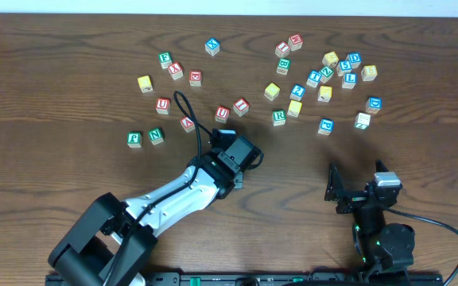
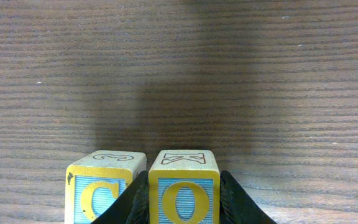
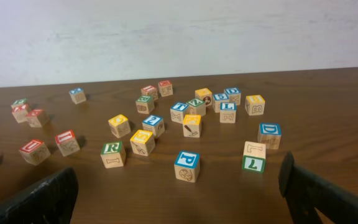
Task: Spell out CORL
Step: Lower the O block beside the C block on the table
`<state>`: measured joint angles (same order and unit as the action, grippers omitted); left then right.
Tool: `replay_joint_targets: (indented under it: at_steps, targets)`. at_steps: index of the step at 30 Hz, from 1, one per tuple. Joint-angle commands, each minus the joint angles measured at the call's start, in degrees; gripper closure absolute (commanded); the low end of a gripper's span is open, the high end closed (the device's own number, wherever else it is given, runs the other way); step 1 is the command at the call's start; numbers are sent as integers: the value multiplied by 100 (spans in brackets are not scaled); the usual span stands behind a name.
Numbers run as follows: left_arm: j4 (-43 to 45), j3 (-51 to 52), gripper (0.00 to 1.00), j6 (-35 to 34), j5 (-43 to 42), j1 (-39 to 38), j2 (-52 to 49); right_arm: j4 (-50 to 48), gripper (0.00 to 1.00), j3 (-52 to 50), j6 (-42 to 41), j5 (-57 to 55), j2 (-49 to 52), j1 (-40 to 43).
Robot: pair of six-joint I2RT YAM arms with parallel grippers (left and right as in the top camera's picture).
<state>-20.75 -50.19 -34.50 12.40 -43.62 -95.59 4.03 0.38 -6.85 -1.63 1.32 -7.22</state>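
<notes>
Two claws: left claw (image 2: pixel 184 190) pinches O cube (image 2: pixel 184 167), C cube (image 2: pixel 99 186) half-hidden; right claw (image 3: pixel 179 194) spread.

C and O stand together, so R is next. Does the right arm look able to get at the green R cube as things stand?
Probably yes. The right arm, jaws open, faces the green R cube across bare table; only the yellow cube close beside it may crowd one jaw.

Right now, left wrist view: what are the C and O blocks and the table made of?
O block and C block: look like pale wood, tan unpainted tops, with painted or printed yellow-and-blue letter faces. The table shows dark wood grain, matte; possibly laminate.
</notes>
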Motion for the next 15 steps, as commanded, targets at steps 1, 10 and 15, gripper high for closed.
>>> replay_joint_targets:
  at_steps: [1,10,15]
  targets:
    - [11,55,93,68,157,-17,-63,24,1,-9,70,26,-39,63]
    - [35,55,92,122,157,-24,-66,24,1,-9,70,26,-39,63]
    - [61,59,92,122,157,-24,-116,22,1,-9,70,26,-39,63]
